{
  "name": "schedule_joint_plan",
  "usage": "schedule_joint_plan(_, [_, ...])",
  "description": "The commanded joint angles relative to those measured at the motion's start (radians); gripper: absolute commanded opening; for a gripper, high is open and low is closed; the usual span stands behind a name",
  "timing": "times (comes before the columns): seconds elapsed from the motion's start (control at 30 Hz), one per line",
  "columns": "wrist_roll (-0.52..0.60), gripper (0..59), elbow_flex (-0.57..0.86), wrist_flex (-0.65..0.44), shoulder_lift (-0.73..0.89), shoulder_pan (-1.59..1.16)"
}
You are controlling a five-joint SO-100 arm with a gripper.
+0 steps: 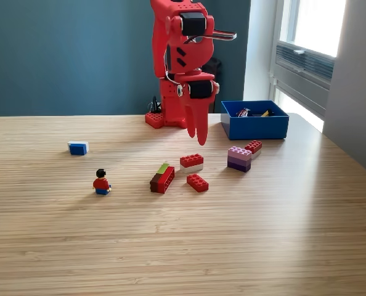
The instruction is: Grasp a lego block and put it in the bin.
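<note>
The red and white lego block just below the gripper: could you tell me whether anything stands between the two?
Nothing visible does. The gripper hangs over bare table, with the red and white lego block just beneath and in front of it in the exterior view. The other bricks lie off to the sides, and the bin sits to the view's right.

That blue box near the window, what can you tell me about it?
The blue box is a shallow, square, open-topped tray of bright blue, smooth plastic. It sits flat and upright on the wooden table, at the far side on the exterior view's right, beside the red arm's base. A few small pieces lie inside, barely showing over the rim; they are too small to identify. Nothing touches it from outside; a purple brick and a red one lie just in front.
</note>
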State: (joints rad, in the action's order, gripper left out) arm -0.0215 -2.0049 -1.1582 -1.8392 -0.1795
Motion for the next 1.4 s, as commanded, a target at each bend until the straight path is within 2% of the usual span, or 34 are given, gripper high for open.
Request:
schedule_joint_plan(0.03, [0.011,22.6,0.028,0.008,-0.064,0.006])
schedule_joint_plan(0.5, [0.075,22.6,0.035,0.011,-0.064,0.021])
schedule_joint_plan(0.87, [0.115,23.8,0.018,0.075,-0.063,0.127])
schedule_joint_plan(1.03, [0.118,28.1,0.035,0.103,-0.052,0.179])
schedule_joint_plan(1.17, [0.075,29.2,0.052,0.103,-0.048,0.19])
schedule_joint_plan(1.4, [-0.158,32.8,0.087,0.104,-0.043,0.244])
